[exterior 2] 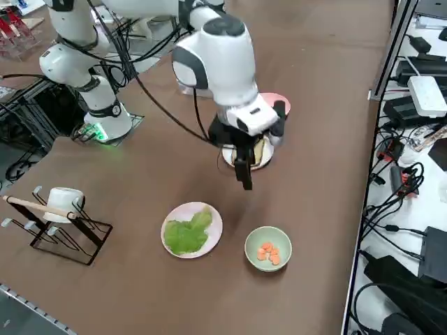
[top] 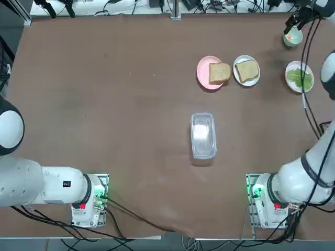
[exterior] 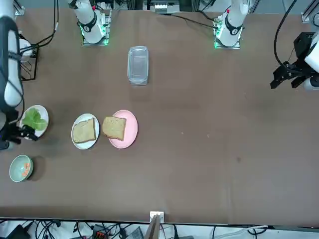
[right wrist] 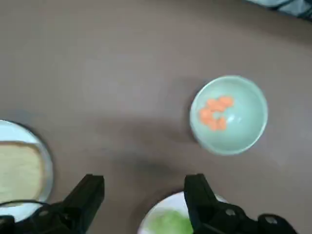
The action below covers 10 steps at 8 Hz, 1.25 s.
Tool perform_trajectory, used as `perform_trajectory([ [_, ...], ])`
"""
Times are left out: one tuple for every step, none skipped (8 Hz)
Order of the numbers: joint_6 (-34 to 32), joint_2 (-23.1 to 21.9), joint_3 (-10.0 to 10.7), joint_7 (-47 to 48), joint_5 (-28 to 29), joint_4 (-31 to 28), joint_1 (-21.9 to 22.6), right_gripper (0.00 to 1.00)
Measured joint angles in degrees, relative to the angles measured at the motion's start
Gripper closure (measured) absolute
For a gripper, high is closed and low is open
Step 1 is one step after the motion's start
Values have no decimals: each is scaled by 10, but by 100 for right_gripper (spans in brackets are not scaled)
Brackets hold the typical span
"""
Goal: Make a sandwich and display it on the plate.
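Observation:
One tan bread slice (top: pixel 246 68) lies on a white plate (top: pixel 246 80), and a second bread slice (top: pixel 219 72) lies on a pink plate (top: pixel 202 69) beside it. Green lettuce (top: pixel 300 78) rests on another white plate (exterior 2: pixel 209 213). In the right side view my right gripper (exterior 2: pixel 245 174) hangs open above the table between the bread plate (exterior 2: pixel 260 164) and the lettuce plate. The wrist view shows its fingers (right wrist: pixel 90 194) spread with nothing between them, over bare table between the lettuce plate (right wrist: pixel 161 210), the bread plate (right wrist: pixel 44 157) and the green cup.
A small pale-green cup (top: pixel 293 37) holding orange pieces stands at the far right corner, close to the gripper. A clear lidded box (top: pixel 203 135) lies mid-table. A wire rack with a white mug (exterior 2: pixel 61 215) stands near the right edge.

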<state>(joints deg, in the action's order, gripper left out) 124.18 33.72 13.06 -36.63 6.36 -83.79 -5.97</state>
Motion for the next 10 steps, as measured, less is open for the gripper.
perform_trajectory([
  [2,47,0,-49,0,53,-13,0],
  [3,90,0,-94,0,102,-21,1],
  [2,129,0,-130,0,142,-27,1],
  [3,156,-4,-152,0,165,-33,1],
  [4,173,-11,-163,0,175,-42,3],
  [9,183,-20,-175,0,178,-53,3],
  [17,190,-25,-183,-1,178,-62,4],
  [23,196,-28,-186,-1,178,-66,6],
  [25,201,-30,-187,-1,178,-67,10],
  [30,206,-33,-187,-1,178,-67,15],
])
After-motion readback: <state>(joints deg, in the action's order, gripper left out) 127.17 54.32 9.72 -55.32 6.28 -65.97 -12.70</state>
